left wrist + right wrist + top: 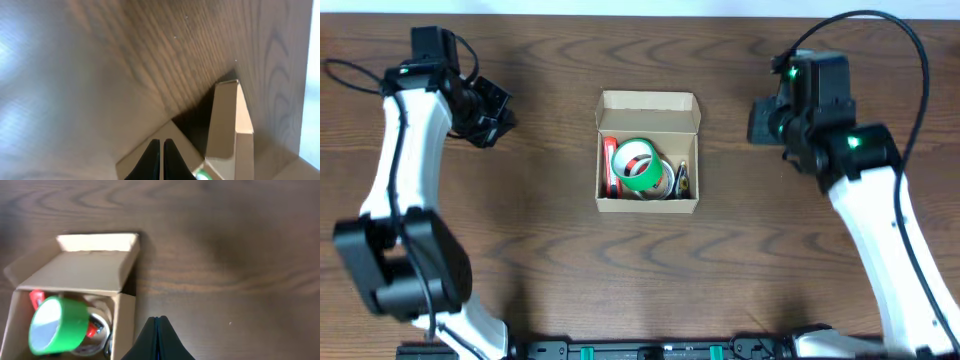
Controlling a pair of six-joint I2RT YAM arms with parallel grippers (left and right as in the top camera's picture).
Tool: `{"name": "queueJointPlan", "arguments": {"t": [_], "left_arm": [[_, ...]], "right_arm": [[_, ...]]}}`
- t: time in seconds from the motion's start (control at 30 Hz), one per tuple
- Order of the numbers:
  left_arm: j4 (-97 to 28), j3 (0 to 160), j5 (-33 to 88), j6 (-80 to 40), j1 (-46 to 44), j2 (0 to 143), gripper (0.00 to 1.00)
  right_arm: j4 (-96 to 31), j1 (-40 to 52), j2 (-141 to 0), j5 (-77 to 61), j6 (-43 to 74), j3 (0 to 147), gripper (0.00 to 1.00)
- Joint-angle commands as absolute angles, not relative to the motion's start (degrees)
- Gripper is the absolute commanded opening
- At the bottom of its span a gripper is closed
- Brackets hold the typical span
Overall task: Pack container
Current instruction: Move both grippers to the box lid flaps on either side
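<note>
The container (649, 206) is a small tan cardboard box in the middle of the table, its flap lid (648, 104) open at the far side. Inside lie a green tape roll (640, 162), a long red stick-like item, a clear roll (666, 181) and a small dark item (683, 178). My left gripper (501, 116) is shut and empty, well left of the box. My right gripper (761, 120) is shut and empty, to its right. The left wrist view shows the box's edge (223, 120) beyond the shut fingers (161, 143). The right wrist view shows the box wall (126, 325), the green roll (56, 325) and shut fingers (158, 319).
The dark wooden table (800, 260) runs under both arms. Black cables hang off each arm at the far corners. A black rail lies along the table's front edge (650, 350).
</note>
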State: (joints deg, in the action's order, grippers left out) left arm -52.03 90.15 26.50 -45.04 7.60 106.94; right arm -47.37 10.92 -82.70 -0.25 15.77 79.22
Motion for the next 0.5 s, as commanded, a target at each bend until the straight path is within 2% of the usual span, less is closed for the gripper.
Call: {"name": "queueJointPlan", "arguments": {"t": [0.0,0.47], "left_arm": [[-49.9,91.0,33.9,-43.3,8.0,111.2,0.05],[-41.5,91.0,54.4,-44.2,7.5,127.3,0.05]], "right_arm": [[-47.0,7.8,-88.6,-8.9,21.0,80.2,0.01],[-44.4,3.7,-111.3,-28.8,28.3,80.2,0.01]]}}
